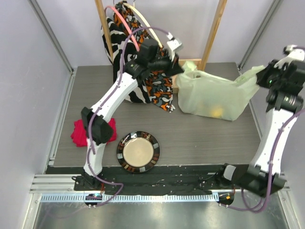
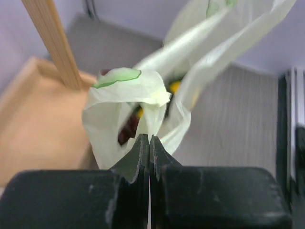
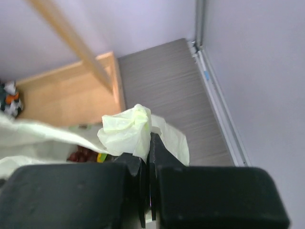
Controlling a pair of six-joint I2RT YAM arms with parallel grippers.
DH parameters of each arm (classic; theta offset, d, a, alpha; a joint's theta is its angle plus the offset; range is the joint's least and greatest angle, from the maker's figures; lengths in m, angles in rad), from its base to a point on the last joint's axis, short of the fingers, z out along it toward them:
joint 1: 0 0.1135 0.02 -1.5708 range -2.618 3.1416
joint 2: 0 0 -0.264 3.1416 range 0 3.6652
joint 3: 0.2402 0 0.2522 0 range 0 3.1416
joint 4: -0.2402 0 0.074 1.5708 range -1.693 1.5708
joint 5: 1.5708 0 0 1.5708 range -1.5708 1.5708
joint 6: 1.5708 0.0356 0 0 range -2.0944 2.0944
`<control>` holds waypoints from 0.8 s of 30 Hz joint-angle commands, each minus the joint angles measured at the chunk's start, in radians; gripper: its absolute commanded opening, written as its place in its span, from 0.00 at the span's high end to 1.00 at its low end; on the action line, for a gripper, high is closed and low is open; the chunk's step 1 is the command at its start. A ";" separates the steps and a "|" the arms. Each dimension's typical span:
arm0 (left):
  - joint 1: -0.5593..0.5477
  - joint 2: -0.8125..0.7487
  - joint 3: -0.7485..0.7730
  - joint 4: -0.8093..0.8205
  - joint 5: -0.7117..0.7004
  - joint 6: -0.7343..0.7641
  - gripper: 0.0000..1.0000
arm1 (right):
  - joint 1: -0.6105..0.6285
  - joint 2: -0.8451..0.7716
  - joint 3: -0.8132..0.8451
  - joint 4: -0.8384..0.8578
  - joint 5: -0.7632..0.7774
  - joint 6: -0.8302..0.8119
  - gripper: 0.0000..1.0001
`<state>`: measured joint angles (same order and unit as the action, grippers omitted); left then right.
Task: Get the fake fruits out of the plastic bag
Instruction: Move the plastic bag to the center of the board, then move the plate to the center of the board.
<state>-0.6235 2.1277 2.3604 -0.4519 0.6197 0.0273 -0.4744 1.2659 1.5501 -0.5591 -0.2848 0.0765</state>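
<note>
Left hand (image 2: 149, 139) and right hand (image 3: 148, 137) are pinching the plastic bag (image 1: 214, 95).
Each is clenching a handle, the bag hanging over the tabletop's (image 1: 200, 138) far right with fake fruits (image 1: 217, 112) lying inside.

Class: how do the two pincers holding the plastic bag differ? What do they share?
The left pincer holds the plastic bag beside the patterned cloth; the right pincer holds its opposite end. The left arm reaches far forward; the right arm less so. Both pincers are shut.
</note>
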 commanded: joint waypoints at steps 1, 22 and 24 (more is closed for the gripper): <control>0.008 -0.250 -0.352 -0.080 0.072 0.137 1.00 | 0.000 -0.219 -0.169 -0.157 -0.161 -0.208 0.99; 0.215 -0.897 -1.076 -0.290 -0.303 -0.308 0.09 | 0.003 -0.292 0.154 -0.374 -0.784 -0.420 0.10; 0.252 -0.891 -1.151 -0.336 -0.366 -0.337 0.09 | 0.019 -0.295 0.079 -0.384 -0.777 -0.432 0.10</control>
<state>-0.4267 1.2396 1.3354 -0.7010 0.4316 -0.1589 -0.4728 0.9443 1.7588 -0.9558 -0.9470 -0.3828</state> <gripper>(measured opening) 0.913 0.907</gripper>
